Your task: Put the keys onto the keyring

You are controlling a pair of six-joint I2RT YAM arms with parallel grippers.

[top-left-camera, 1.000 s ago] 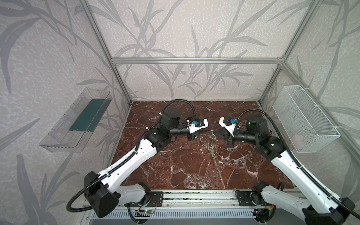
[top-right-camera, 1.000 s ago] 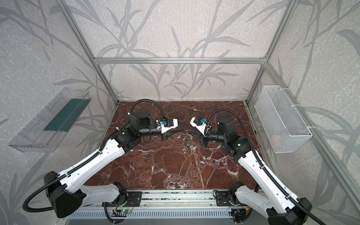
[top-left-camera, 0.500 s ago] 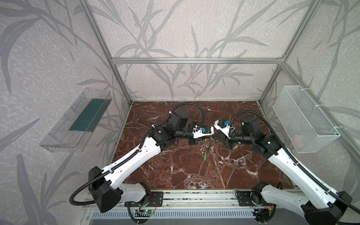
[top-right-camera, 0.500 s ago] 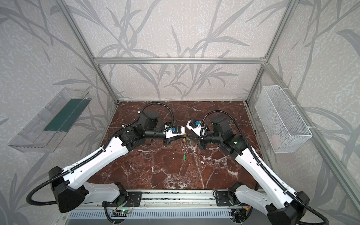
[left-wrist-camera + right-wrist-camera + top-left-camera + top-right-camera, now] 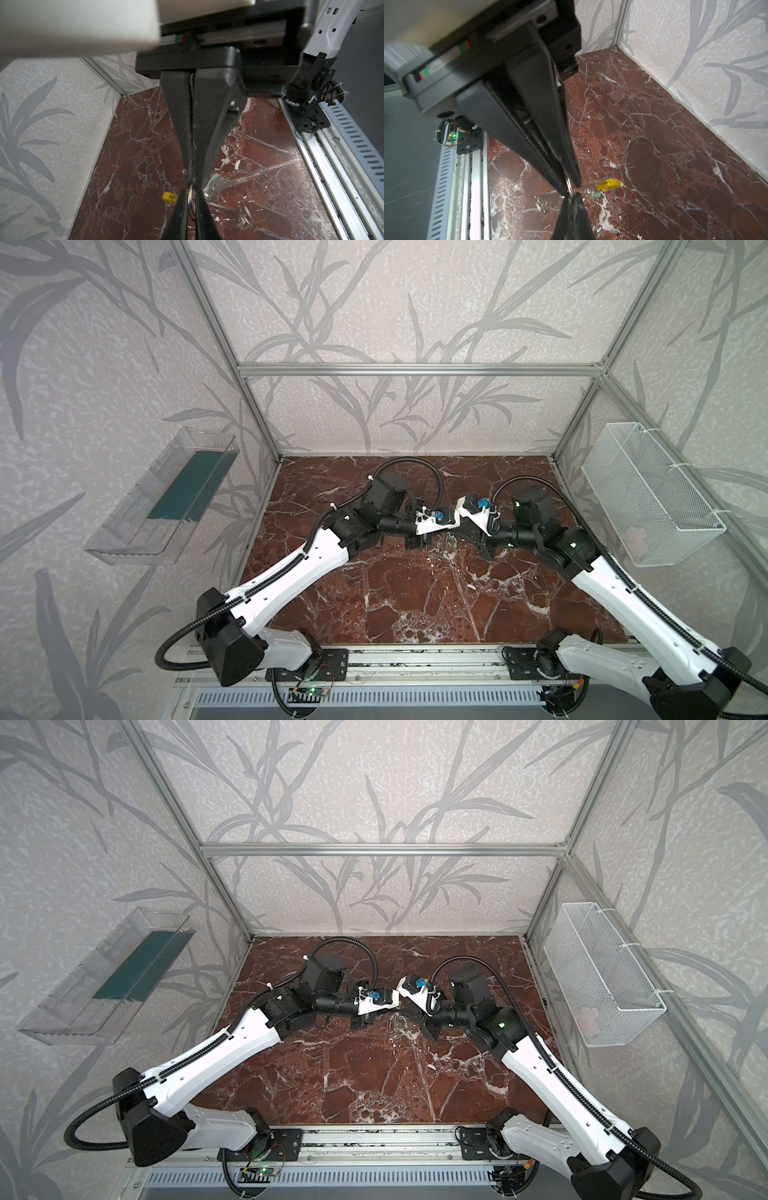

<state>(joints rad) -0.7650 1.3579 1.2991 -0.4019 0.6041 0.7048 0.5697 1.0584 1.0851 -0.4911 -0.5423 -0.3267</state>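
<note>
1. Grips a thin grey wire hoop, the keyring (image 5: 608, 185), in the right claw (image 5: 570, 185), tips pressed tight together on the wire.
2. Pinches that keyring with the left claw (image 5: 192, 184) as well, fingers closed with no gap, tip to tip against the right claw.
3. Brings both claws nose to nose above the middle of the dark red marble bench (image 5: 415, 597) in both top views, one arm reaching in from each side.
4. Shows a yellow key head just beside the joined tips, on the side away from the aluminium front rail (image 5: 332, 166), touching neither claw.
5. Shows a small coiled grey metal ring (image 5: 244, 214) against the thin wire on the opposite side of the tips, toward the rail and apart from both claws.
6. Places a tiny pale-green oblong key (image 5: 214, 182) near the tips, held by neither claw; cannot tell whether hanging from the keyring or lying on the bench.
7. Gives only a faint pale glint under the claws in the top views, too small to tell key from wire there.
</note>
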